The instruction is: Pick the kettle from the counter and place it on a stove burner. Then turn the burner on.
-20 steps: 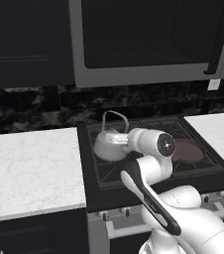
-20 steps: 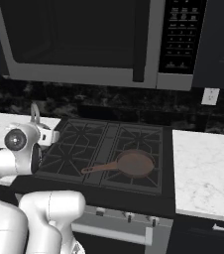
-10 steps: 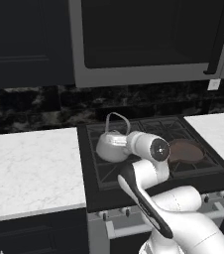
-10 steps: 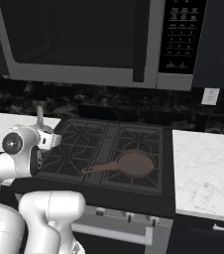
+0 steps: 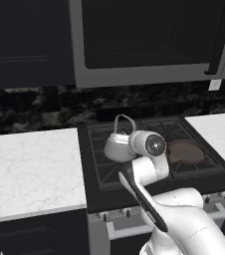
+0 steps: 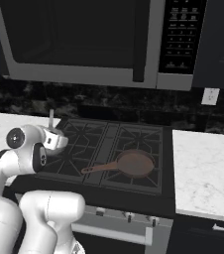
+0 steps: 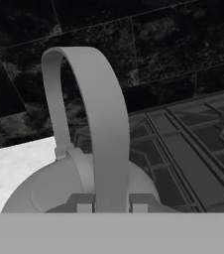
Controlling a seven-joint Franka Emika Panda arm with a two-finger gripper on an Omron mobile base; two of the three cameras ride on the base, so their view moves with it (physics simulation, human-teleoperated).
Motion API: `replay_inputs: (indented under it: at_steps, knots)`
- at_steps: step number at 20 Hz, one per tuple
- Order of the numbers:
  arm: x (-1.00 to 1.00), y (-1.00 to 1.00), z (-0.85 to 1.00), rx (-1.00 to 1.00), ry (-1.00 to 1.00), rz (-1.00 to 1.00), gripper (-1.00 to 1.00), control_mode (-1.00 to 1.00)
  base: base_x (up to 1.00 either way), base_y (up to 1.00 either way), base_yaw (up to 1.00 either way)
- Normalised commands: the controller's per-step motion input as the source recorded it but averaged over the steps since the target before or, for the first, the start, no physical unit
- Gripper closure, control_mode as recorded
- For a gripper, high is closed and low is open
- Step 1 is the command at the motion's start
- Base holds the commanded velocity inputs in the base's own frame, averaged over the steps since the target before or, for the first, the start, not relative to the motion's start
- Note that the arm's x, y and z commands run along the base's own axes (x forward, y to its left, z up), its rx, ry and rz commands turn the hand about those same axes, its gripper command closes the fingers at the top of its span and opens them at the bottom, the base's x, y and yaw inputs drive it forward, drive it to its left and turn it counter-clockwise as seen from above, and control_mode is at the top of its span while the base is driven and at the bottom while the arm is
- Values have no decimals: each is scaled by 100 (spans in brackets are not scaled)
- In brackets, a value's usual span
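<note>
The grey kettle sits low over the left rear stove burner of the black cooktop; whether it rests on the grate I cannot tell. In the hand view my gripper is shut on the base of the kettle's arched handle, one fingertip on each side. From the right base view the handle pokes up behind my hand. The white marble counter lies to the left of the stove.
A brown frying pan lies on the right front burner, its long handle pointing left. Stove knobs line the front panel. A microwave hangs above the cooktop. A second white slab lies right of the stove.
The kettle has drifted slightly to the right over the left burners, still in my grip. My wrist has swung a little toward it.
</note>
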Motion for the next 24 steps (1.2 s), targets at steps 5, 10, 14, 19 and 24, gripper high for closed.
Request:
replay_inputs:
  at_steps: [5,10,14,19,24]
  knots:
    - [17,-13,-43,-4,4,-8,100,-100,0,0,0]
    - [16,-1,-47,-4,0,-7,100,-100,0,0,0]
    - [13,-3,-48,-4,0,-6,100,-100,0,0,0]
    - [15,-9,-43,-2,0,-6,100,-100,0,0,0]
    - [15,-10,-39,-2,0,-6,100,-100,0,0,0]
